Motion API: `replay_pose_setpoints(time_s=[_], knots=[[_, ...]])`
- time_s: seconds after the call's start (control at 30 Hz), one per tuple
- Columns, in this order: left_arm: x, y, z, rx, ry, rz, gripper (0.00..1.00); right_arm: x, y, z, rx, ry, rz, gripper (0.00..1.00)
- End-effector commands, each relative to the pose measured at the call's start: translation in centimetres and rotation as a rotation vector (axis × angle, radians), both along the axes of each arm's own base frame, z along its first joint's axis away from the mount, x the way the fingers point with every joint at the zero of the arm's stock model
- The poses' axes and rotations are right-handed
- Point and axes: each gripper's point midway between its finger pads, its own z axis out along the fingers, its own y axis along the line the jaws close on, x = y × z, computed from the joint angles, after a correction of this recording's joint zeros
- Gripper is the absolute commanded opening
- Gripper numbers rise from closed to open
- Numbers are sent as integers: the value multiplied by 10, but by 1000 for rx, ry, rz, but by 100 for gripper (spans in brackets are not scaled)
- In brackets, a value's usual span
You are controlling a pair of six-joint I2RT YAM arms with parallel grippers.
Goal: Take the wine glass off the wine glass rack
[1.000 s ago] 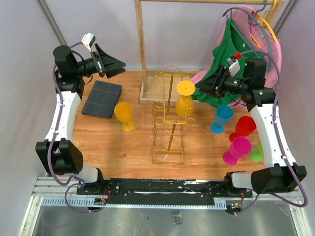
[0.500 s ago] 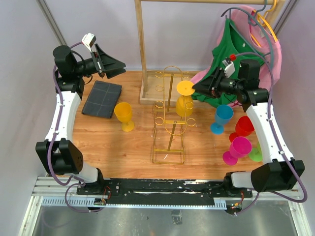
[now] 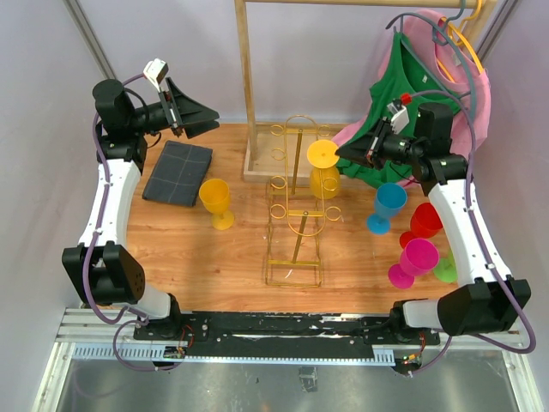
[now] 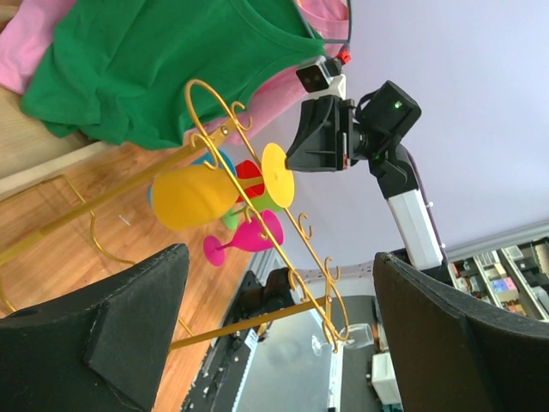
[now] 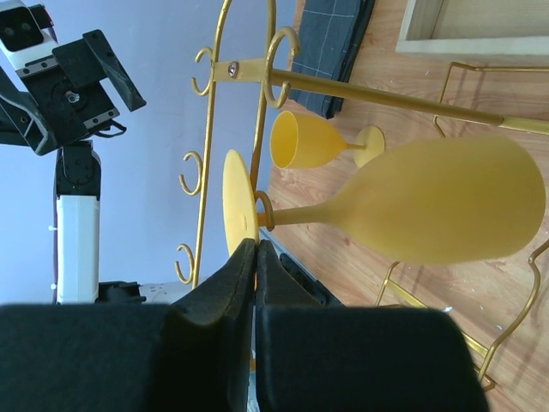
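A yellow wine glass [image 3: 325,182] hangs upside down from a ring of the gold wire rack [image 3: 294,232], its round foot [image 3: 322,154] on top. My right gripper [image 3: 343,152] is at the rim of that foot. In the right wrist view its fingers [image 5: 225,292] are pressed together on the foot's edge [image 5: 236,210], with the bowl [image 5: 446,202] out to the right. My left gripper [image 3: 202,116] is open and empty, held high at the far left, well clear of the rack. The left wrist view shows the rack [image 4: 249,129] and the glass [image 4: 193,196] from a distance.
A second yellow glass [image 3: 216,199] stands left of the rack beside a dark folded cloth [image 3: 177,172]. Blue [image 3: 388,204], red [image 3: 426,221], magenta [image 3: 415,257] and green [image 3: 446,268] glasses stand at the right. A wooden clothes rail [image 3: 249,86] with green and pink shirts [image 3: 412,77] is behind.
My right wrist has moved only slightly, keeping the fingertips at the glass's foot. The hanging glass has shifted a little. The left arm has not moved.
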Motion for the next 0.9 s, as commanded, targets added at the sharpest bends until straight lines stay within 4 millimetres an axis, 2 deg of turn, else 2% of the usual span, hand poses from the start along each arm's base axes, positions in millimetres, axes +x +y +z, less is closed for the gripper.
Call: replay_pose_setpoints(time_s=[0.0,0.23,0.47,0.73,0.87], knots=[[-5,-1,1,8,-18,-26,93,-8,4,9,10,-39,15,1],[-4,-1,-2,8,-8,-32,93,-15,1,30,28,-77,-7,1],[-6,-1,-2,9,-10,-36,93,-21,-14,47,44,-110,-60,1],[-11,-2,1,10,-18,-47,93,-29,-49,47,44,-107,-149,1],[-13,-2,2,11,-21,-52,93,-33,-58,46,49,-108,-169,1]])
